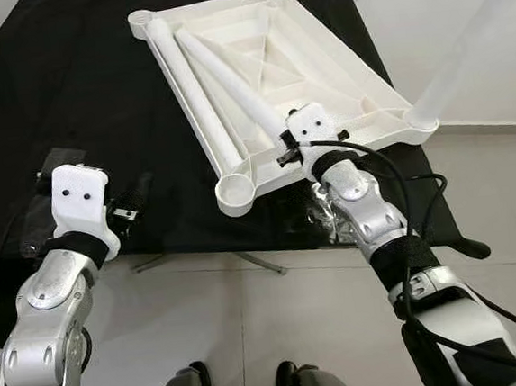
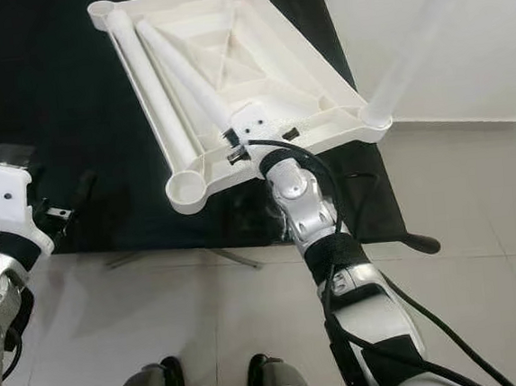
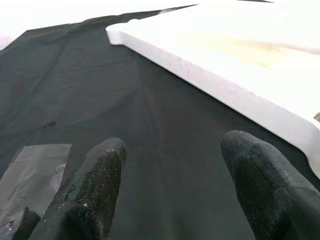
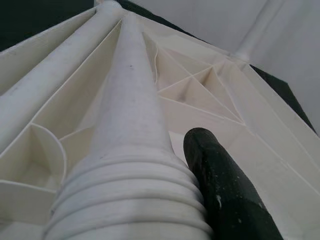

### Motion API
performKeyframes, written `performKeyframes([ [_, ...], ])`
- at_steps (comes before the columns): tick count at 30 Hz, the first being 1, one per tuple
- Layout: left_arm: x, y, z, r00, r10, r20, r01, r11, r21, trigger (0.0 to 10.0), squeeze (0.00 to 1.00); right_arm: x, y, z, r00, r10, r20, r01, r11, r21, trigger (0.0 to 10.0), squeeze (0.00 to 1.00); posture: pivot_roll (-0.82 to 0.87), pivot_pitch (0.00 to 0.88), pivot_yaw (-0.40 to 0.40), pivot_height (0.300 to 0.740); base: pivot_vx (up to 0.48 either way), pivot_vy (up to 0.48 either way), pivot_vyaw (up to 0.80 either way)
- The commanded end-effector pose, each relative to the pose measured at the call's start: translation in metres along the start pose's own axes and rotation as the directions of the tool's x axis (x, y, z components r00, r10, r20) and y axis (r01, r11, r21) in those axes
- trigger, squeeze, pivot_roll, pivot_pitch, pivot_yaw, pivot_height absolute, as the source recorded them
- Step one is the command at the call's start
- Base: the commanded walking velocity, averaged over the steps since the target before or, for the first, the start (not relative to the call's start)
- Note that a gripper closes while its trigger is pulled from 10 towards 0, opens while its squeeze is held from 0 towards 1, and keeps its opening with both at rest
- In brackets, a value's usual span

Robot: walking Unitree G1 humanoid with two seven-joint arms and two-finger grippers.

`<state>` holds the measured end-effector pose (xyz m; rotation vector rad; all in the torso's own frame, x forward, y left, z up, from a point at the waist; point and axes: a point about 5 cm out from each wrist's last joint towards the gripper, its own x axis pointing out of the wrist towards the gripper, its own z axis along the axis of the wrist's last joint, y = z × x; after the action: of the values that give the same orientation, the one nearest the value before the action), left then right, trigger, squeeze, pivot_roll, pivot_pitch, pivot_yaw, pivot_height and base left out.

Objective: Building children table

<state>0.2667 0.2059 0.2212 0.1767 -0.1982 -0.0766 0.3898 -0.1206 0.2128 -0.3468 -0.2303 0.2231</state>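
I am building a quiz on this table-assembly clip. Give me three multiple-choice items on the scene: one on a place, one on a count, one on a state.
1. Where does the upturned white tabletop lie?
A. on the black cloth
B. on the tiled floor
C. on a wooden shelf

2. How many loose white legs lie inside the tabletop?
A. none
B. two
C. five

3. What is the right gripper doing?
A. hanging idle beside the robot
B. pressing on the cloth
C. closed on the threaded end of a leg

Answers:
1. A: black cloth shows on all sides under the tabletop.
2. B: one leg lies along the rim, and the gripped leg lies beside it.
3. C: the right wrist view shows a black finger against the leg's threads; the left gripper is open over the cloth.
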Motion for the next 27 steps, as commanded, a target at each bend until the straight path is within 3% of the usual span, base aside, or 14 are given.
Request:
performKeyframes([
  [1,-0.002,0.001,0.002,1.0,-0.012,-0.001,0.012,1.0,0.005,10.0,0.0,-0.004,-0.028,0.001,0.992,-0.122,0.024,0.119,0.987,0.103,0.0,0.0,0.05,0.25,-0.088,0.74,0.0,0.0,0.0],
  [5,-0.001,0.004,0.007,1.0,-0.017,0.013,0.017,1.0,-0.006,10.0,0.0,-0.005,-0.04,0.012,0.984,-0.161,0.078,0.145,0.971,0.188,0.0,0.0,0.05,0.249,-0.089,0.74,0.0,0.0,0.0],
  [9,0.001,0.011,0.028,0.995,-0.055,0.087,0.063,0.994,-0.092,10.0,0.0,-0.009,-0.059,0.043,0.963,-0.156,0.221,0.065,0.927,0.37,0.0,0.0,0.05,0.243,-0.081,0.74,0.0,0.0,0.0],
  [11,0.002,0.012,0.032,0.993,-0.057,0.105,0.069,0.991,-0.113,10.0,0.0,-0.01,-0.059,0.047,0.96,-0.139,0.244,0.035,0.922,0.385,0.0,0.0,0.05,0.243,-0.081,0.74,0.0,0.0,0.0],
  [16,0.011,0.017,0.053,0.977,-0.08,0.199,0.127,0.963,-0.239,10.0,0.0,-0.016,-0.05,0.066,0.925,0.025,0.378,-0.185,0.901,0.392,0.0,0.0,0.04,0.23,-0.07,0.74,0.0,0.0,0.0],
  [18,0.017,0.016,0.067,0.955,-0.128,0.269,0.222,0.907,-0.357,10.0,0.0,-0.024,-0.041,0.078,0.862,0.179,0.475,-0.382,0.844,0.376,0.0,0.0,0.04,0.224,-0.067,0.74,0.0,0.0,0.0],
  [20,0.017,0.016,0.067,0.955,-0.128,0.269,0.222,0.907,-0.357,10.0,0.0,-0.024,-0.041,0.078,0.862,0.179,0.475,-0.382,0.844,0.376,0.0,0.0,0.04,0.224,-0.067,0.74,0.0,0.0,0.0],
  [21,0.023,0.017,0.084,0.918,-0.156,0.363,0.332,0.804,-0.494,10.0,0.0,-0.036,-0.038,0.088,0.764,0.307,0.567,-0.562,0.749,0.352,0.0,0.0,0.04,0.219,-0.069,0.74,0.0,0.0,0.0],
  [22,0.026,0.017,0.09,0.902,-0.159,0.401,0.373,0.756,-0.539,10.0,0.0,-0.041,-0.038,0.091,0.725,0.342,0.599,-0.617,0.708,0.344,0.0,0.0,0.04,0.217,-0.07,0.74,0.0,0.0,0.0],
  [23,0.026,0.017,0.09,0.902,-0.159,0.401,0.373,0.756,-0.539,10.0,0.0,-0.041,-0.038,0.091,0.725,0.342,0.599,-0.617,0.708,0.344,0.0,0.0,0.04,0.217,-0.07,0.74,0.0,0.0,0.0],
  [24,0.028,0.019,0.101,0.876,-0.151,0.458,0.426,0.687,-0.588,10.0,0.0,-0.046,-0.041,0.093,0.686,0.375,0.623,-0.667,0.666,0.334,0.7,0.0,0.05,0.215,-0.07,0.74,0.0,0.0,0.0],
  [25,0.031,0.021,0.113,0.841,-0.139,0.523,0.49,0.607,-0.625,10.0,0.0,-0.051,-0.044,0.095,0.646,0.402,0.649,-0.712,0.625,0.321,4.2,0.0,0.05,0.214,-0.072,0.74,0.0,0.0,0.0],
  [26,0.032,0.023,0.121,0.817,-0.13,0.562,0.53,0.555,-0.641,10.0,0.0,-0.055,-0.047,0.096,0.621,0.416,0.664,-0.736,0.6,0.313,4.2,0.0,0.05,0.212,-0.073,0.74,0.0,0.0,0.0],
  [27,0.032,0.023,0.121,0.817,-0.13,0.562,0.53,0.555,-0.641,10.0,0.0,-0.055,-0.047,0.096,0.621,0.416,0.664,-0.736,0.6,0.313,4.2,0.0,0.05,0.212,-0.073,0.74,0.0,0.0,0.0],
])
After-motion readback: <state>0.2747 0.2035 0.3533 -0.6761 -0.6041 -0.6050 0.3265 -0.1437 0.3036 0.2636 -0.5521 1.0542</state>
